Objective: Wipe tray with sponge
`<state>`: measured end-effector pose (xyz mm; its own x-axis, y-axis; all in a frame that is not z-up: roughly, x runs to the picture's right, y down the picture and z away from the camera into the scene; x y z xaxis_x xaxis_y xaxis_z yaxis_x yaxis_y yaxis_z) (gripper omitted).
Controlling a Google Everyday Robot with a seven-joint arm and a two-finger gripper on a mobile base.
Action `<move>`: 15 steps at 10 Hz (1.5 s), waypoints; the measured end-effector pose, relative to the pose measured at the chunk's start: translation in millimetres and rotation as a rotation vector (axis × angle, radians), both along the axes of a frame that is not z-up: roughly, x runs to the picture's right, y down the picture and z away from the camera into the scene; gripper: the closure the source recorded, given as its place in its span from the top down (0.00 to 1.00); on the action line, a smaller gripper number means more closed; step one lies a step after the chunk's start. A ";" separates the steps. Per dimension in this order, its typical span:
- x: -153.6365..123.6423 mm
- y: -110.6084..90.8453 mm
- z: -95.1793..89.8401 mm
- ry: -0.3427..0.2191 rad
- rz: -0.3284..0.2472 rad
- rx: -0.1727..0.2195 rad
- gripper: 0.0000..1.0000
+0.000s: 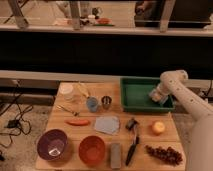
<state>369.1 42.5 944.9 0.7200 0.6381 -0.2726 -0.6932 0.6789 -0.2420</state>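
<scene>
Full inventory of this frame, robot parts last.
tray: 1, dark green, table's back right
sponge: 1, pale blue, inside tray's right end, under the end effector
purple bowl: 1, front left
orange bowl: 1, front centre
grey-blue cloth: 1, table centre
grey block: 1, front, right of orange bowl
carrot: 1, orange, left of cloth
blue cup: 1, mid back
metal cup: 1, right of blue cup
black brush: 1, front right
orange fruit: 1, right side
grapes: 1 bunch, dark red, front right
end effector: 1, white arm, over tray's right end

The gripper (159, 95) sits low over the right end of the green tray (135, 93).
</scene>
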 end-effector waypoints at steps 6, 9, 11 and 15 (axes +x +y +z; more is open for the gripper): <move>3.9 4.5 3.4 0.014 0.002 -0.020 0.00; -11.7 -4.8 13.0 -0.007 -0.019 -0.020 0.00; -14.1 -12.3 22.5 -0.010 -0.036 -0.018 0.00; -19.1 -42.5 50.2 -0.005 -0.071 -0.003 0.00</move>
